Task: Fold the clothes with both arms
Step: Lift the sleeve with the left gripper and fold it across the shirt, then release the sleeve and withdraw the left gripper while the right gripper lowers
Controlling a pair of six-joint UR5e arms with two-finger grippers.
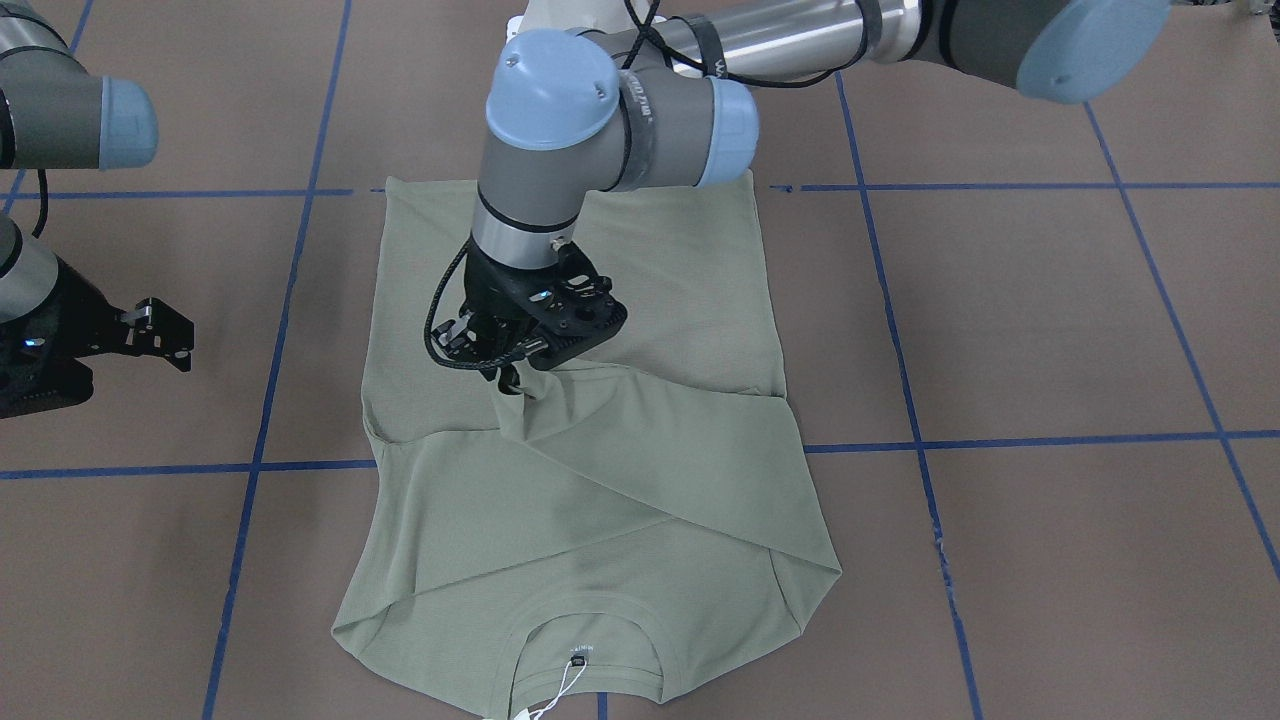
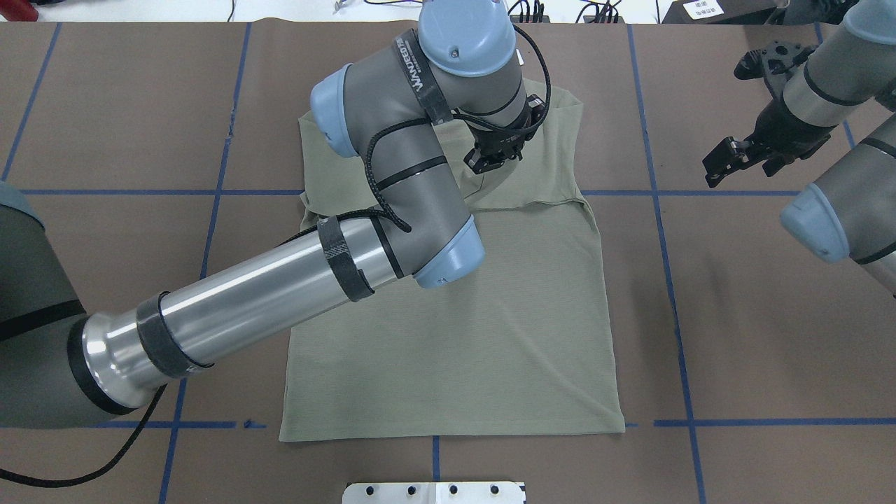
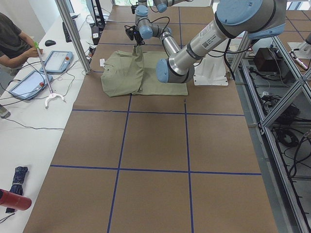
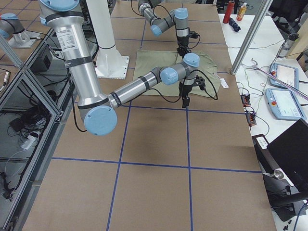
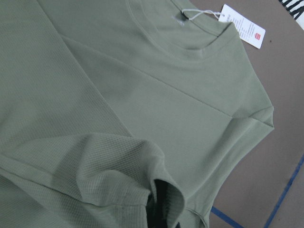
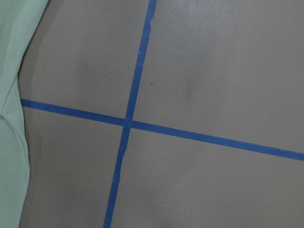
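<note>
The sage-green shirt point(image 1: 600, 480) point(image 2: 490, 315) lies flat on the brown table, its collar toward the far side from the robot. A white hang tag point(image 5: 242, 26) on a string lies beside the collar. One sleeve is folded across the body. My left gripper point(image 1: 512, 375) point(image 2: 486, 162) is over the shirt's upper middle, shut on the sleeve's cuff point(image 5: 156, 190), which it holds well above the table. My right gripper point(image 1: 165, 335) point(image 2: 738, 164) hovers open off the shirt's side, above bare table, with nothing in it. The right wrist view shows only the shirt's edge point(image 6: 7, 71).
Blue tape lines point(image 6: 128, 124) grid the brown table. The white pedestal base point(image 2: 434, 492) sits at the near edge. A person's arm point(image 3: 14, 43) and tablets point(image 3: 56, 60) are at a side desk beyond the shirt's collar end.
</note>
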